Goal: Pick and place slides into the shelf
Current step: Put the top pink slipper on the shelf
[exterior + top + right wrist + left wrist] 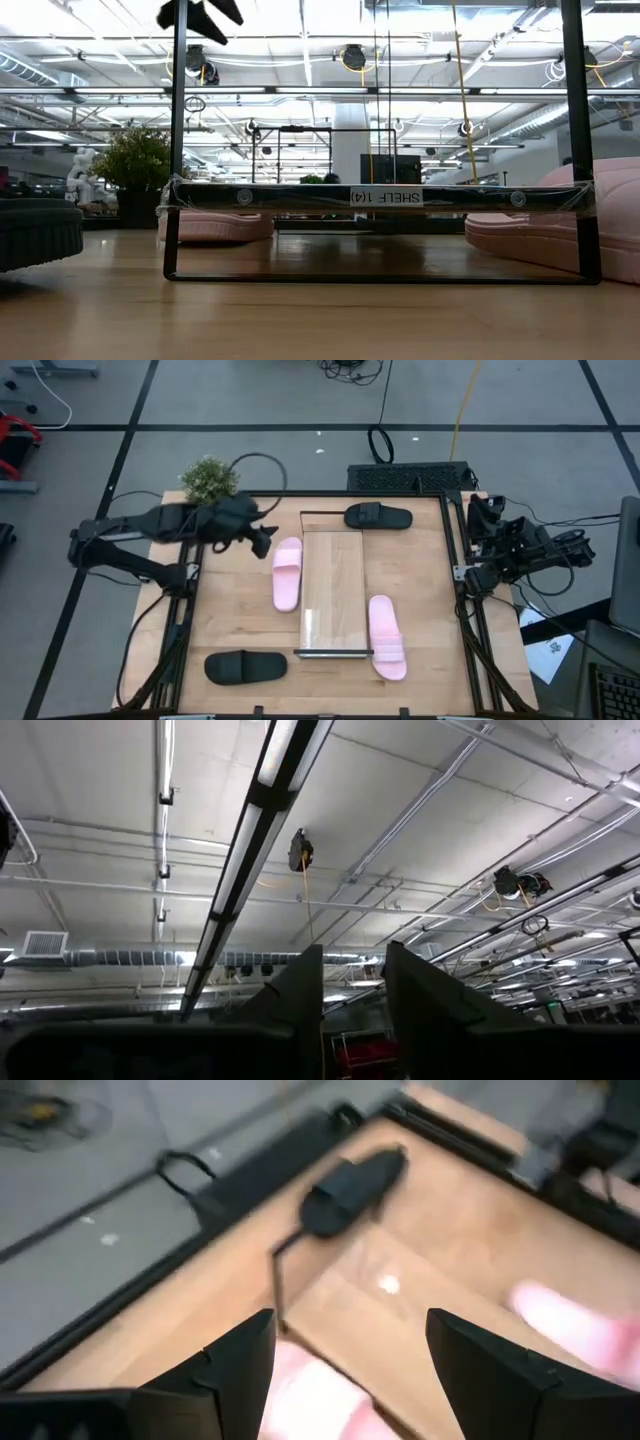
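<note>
The shelf (333, 595), a light wood panel with dark end rails, lies in the middle of the table. All the slides rest on their soles on the tabletop. One pink slide (287, 573) lies along the shelf's left side and another (386, 637) at its right near end. One black slide (378, 516) lies past the shelf's far end and another (245, 666) at the near left. My left gripper (350, 1320) hangs open above the left pink slide's far end (310, 1400), clear of it. My right gripper (355, 980) stands open, pointing up at the ceiling, at the table's right edge (500, 545).
A small potted plant (209, 478) stands at the table's far left corner, just behind the left arm. Dark frame rails (460, 575) run along the table's sides. In the low view the shelf's near rail (380, 195) spans the middle, with a pink slide on either side.
</note>
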You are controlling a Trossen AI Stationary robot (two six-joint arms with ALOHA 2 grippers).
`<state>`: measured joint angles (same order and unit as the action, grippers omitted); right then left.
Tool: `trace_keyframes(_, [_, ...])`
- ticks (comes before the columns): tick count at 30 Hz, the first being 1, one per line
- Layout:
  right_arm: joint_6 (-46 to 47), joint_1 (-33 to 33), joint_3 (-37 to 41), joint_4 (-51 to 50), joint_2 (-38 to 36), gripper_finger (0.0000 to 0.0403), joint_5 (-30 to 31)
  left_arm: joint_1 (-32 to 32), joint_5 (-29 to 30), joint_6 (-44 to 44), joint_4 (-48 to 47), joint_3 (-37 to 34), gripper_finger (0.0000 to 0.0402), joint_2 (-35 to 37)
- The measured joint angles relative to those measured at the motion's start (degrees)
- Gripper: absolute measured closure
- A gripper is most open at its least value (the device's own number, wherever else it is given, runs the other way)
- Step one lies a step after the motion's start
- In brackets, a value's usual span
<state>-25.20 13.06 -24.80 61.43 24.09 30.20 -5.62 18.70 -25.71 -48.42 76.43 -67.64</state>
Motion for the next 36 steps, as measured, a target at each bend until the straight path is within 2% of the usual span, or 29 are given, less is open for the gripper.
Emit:
trace_keyframes(4, [-0.40,0.00,0.00,0.04,0.01,0.0303,0.00,-4.34,-13.91,4.54,-1.46,4.62,0.0147,-5.97])
trace_keyframes(6, [-1.00,0.00,0.00,0.02,0.01,0.0303,0.00,-6.14,-18.61,7.29,-2.27,4.80,0.0147,-8.89])
trace_keyframes(13, [-1.21,0.00,0.00,0.02,0.01,0.0303,0.00,-12.92,-23.38,16.58,-16.06,4.78,0.0147,-18.89])
trace_keyframes(25, [-1.87,0.00,0.00,-0.59,0.03,0.0303,0.02,-23.48,-37.69,33.90,-15.61,4.78,0.0147,-27.00])
trace_keyframes(29, [-2.77,0.00,0.00,-0.61,0.03,0.0303,0.02,-27.73,-42.13,37.23,-15.63,4.78,0.0147,-27.52])
trace_keyframes(34, [-3.20,0.00,0.00,-0.68,0.03,0.0303,0.17,-33.28,-44.53,41.00,-15.59,4.78,0.0147,-27.52])
trace_keyframes(36, [-3.72,0.00,0.00,-0.68,0.03,0.0303,0.18,-35.53,-47.57,42.25,-15.59,4.78,0.0147,-27.52])
